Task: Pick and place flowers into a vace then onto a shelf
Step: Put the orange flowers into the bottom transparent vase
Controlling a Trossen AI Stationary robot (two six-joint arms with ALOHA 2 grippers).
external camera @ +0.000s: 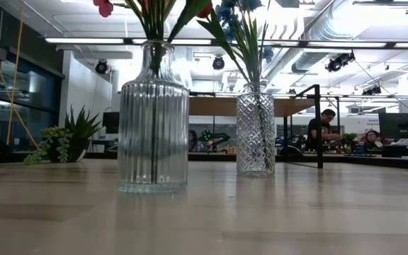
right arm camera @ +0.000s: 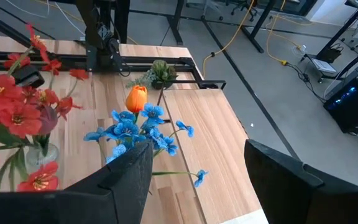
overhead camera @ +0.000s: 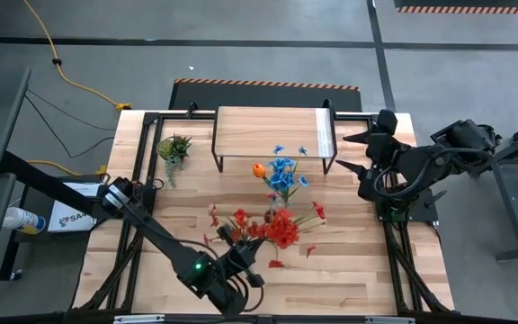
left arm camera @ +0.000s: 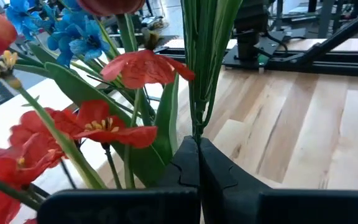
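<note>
Red flowers (overhead camera: pixel 279 229) stand with their stems in a ribbed glass vase (external camera: pixel 153 120) near the table's middle. Blue flowers (overhead camera: pixel 283 174) and an orange tulip (overhead camera: pixel 259 169) stand in a diamond-cut vase (external camera: pixel 255 134) closer to the shelf (overhead camera: pixel 272 135), whose wooden top sits at the far centre. A maroon tulip (right arm camera: pixel 47 118) is among the red blooms. My left gripper (overhead camera: pixel 234 238) is at the near-left side of the red bunch, shut on green stems. My right gripper (overhead camera: pixel 353 153) hangs open, high by the shelf's right end, over nothing. My left gripper pinches a few thin green stems and leaves (left arm camera: pixel 196 127) of the red-flower bunch between its two shut fingers. The fingers come nearly level from the table's near-left side and lie across the stems. The stems stand upright above the fingers; their lower ends are hidden by the gripper.
A small green leafy tuft (overhead camera: pixel 174 148) sits at the far left of the table. Black frame rails (overhead camera: pixel 142 144) run along the table's sides. Bare wood lies along the near edge and right of the vases. People sit in the room beyond the far edge.
</note>
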